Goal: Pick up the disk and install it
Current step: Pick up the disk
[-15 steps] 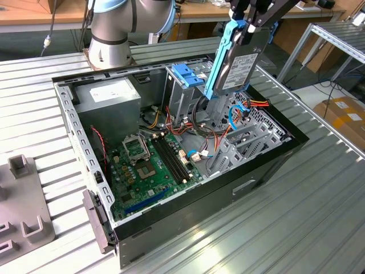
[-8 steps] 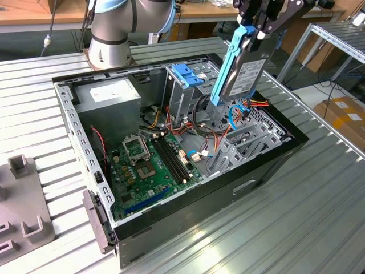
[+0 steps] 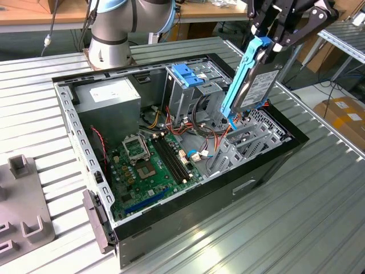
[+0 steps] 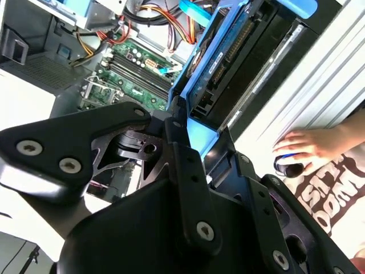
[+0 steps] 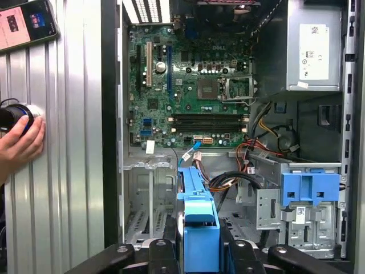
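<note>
The disk (image 3: pixel 255 80) is a dark drive in a bright blue carrier. It hangs on edge, tilted, above the open computer case (image 3: pixel 274 165), over the metal drive bay (image 3: pixel 245 142) at the exterior view's right. My gripper (image 3: pixel 274 41) is shut on the disk's upper end. The second wrist view shows the disk (image 4: pixel 228 57) running away from the black fingers (image 4: pixel 181 137) toward the case. Seen edge-on in the first wrist view, the disk's blue carrier (image 5: pixel 197 220) sits between the gripper's two black fingers (image 5: pixel 165 246), above the bay floor.
The case holds a green motherboard (image 3: pixel 148 165), a grey power supply (image 3: pixel 108 97), a fixed blue bracket (image 3: pixel 185 74) on a metal cage, and loose red and orange cables (image 3: pixel 188 128). A grey fixture (image 3: pixel 23 211) lies on the slatted table. A person's hand (image 5: pixel 20 142) rests beside the case.
</note>
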Tool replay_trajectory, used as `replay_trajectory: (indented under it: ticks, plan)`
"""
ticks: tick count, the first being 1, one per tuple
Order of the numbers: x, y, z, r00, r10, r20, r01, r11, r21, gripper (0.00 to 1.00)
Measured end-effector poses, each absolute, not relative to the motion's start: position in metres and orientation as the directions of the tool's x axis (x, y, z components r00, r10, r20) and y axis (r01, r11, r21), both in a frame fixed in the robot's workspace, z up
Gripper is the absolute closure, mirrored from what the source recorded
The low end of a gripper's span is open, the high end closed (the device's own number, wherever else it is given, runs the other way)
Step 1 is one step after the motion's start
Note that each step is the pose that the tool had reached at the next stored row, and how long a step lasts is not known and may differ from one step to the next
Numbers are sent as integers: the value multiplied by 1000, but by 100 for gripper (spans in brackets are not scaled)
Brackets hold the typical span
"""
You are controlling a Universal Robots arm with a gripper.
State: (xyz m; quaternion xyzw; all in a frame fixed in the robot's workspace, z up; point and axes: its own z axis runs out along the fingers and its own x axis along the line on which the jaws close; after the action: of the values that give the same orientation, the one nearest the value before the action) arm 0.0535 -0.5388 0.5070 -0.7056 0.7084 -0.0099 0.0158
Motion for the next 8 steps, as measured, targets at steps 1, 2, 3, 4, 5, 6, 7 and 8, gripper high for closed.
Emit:
replay_trajectory:
  ticks: [1, 2, 3, 4, 5, 6, 7, 8]
  plan:
    - [53, -547, 507, -4, -1000, -9, -999, 4, -36, 63]
    - [53, -556, 507, -4, -1000, -9, -999, 4, -36, 63]
    - [53, -561, 507, -4, -1000, -9, -999, 4, -36, 63]
    - [53, -566, 507, -4, -1000, -9, -999, 4, -36, 63]
    - [53, -567, 507, -4, -1000, -9, -999, 4, -36, 63]
    - [53, -567, 507, -4, -1000, -9, -999, 4, -36, 63]
    - [53, -567, 507, -4, -1000, -9, -999, 4, -36, 63]
    - [54, -567, 507, -4, -1000, -10, -999, 4, -36, 63]
